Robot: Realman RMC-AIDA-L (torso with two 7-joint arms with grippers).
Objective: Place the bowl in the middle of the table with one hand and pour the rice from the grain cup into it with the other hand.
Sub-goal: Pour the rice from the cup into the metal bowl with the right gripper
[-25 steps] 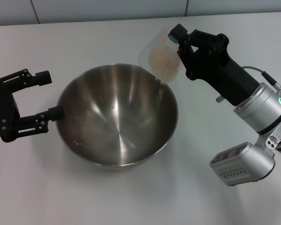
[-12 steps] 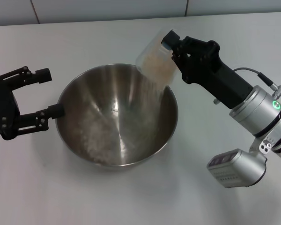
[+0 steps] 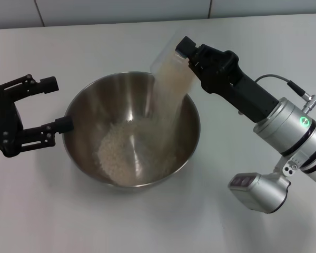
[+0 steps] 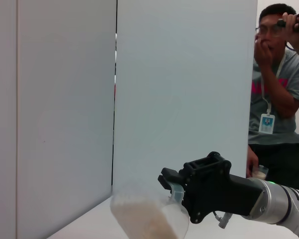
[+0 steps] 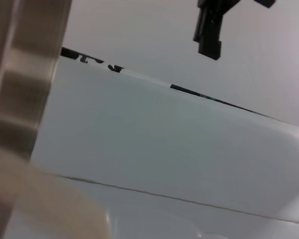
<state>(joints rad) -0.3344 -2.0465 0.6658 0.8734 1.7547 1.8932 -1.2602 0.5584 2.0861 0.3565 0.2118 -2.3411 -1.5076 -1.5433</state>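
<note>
Right gripper (image 3: 185, 52) clamped on tipped cup (image 3: 168, 66); rice (image 3: 127, 150) now pooled in bowl (image 3: 95, 100), sparse a moment ago. Left gripper (image 3: 55, 105) apart beside bowl's left rim. Pour well underway.

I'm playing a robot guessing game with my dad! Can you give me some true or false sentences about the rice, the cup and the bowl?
1. The right gripper holds the grain cup tipped over the bowl. True.
2. The bowl has no rice in it. False: a pile of rice lies at its bottom, and more is streaming from the cup.
3. The left gripper is open beside the bowl's left rim. True.
4. The bowl is made of clear plastic. False: it is shiny metal; the cup is the clear one.
5. The bowl hangs in the air. False: it sits on the white table.
</note>
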